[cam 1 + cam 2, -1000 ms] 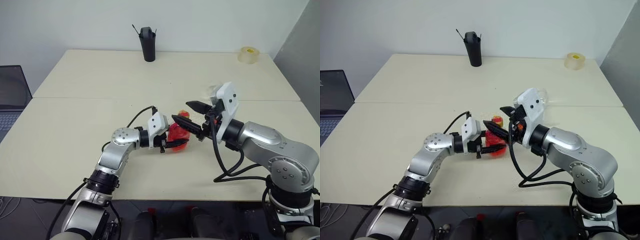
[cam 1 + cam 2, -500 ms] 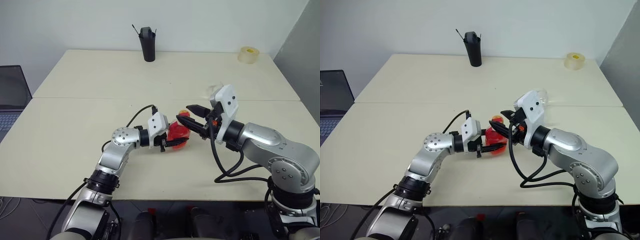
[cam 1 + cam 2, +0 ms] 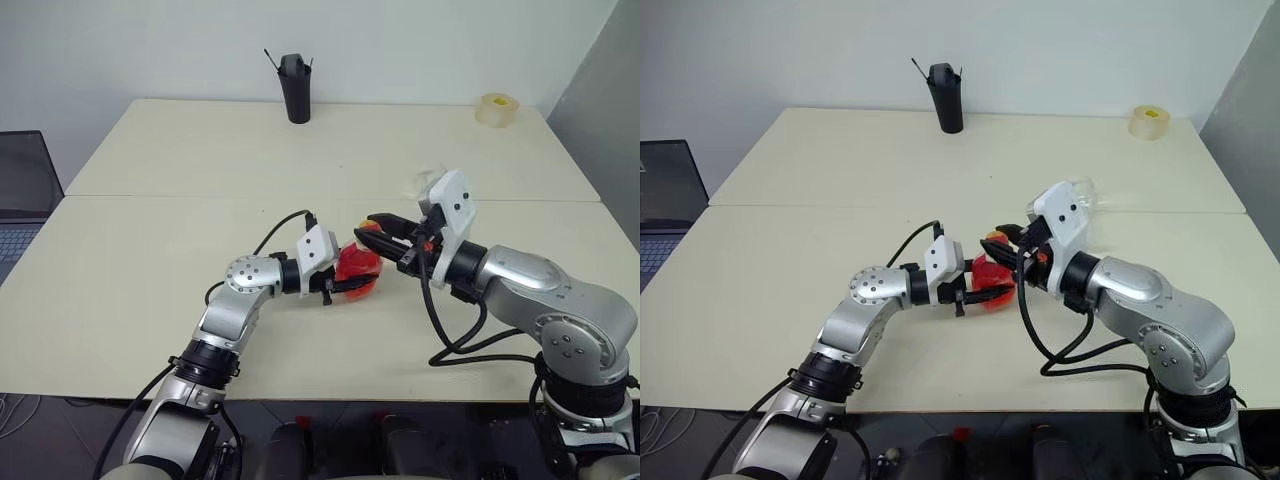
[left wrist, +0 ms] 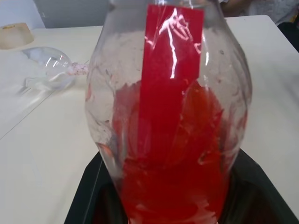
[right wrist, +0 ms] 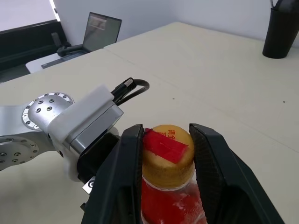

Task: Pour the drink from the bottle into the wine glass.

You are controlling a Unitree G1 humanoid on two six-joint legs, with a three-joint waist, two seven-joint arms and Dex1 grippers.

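The bottle [image 3: 357, 266] stands upright just off the table in the middle, its lower half filled with the red drink [image 4: 173, 182]. My left gripper [image 3: 348, 278] is shut on its rounded body from the left side. My right gripper [image 5: 167, 136] reaches in from the right, and its two fingers [image 5: 127, 158] press against both sides of the yellow-and-red cap [image 5: 168, 151]. The wine glass [image 3: 1083, 190] lies on its side behind my right wrist, largely hidden by it; its clear bowl [image 4: 46, 74] shows in the left wrist view.
A tall black cup [image 3: 295, 90] stands at the table's far edge. A roll of tape [image 3: 496, 109] lies at the far right corner. A laptop [image 3: 25, 190] sits off the table's left side. The pale table [image 3: 150, 240] stretches wide to the left.
My right gripper's fingers, spread wide beside the bottle's top a second ago, have closed in on the cap. The left gripper and the bottle have kept still.
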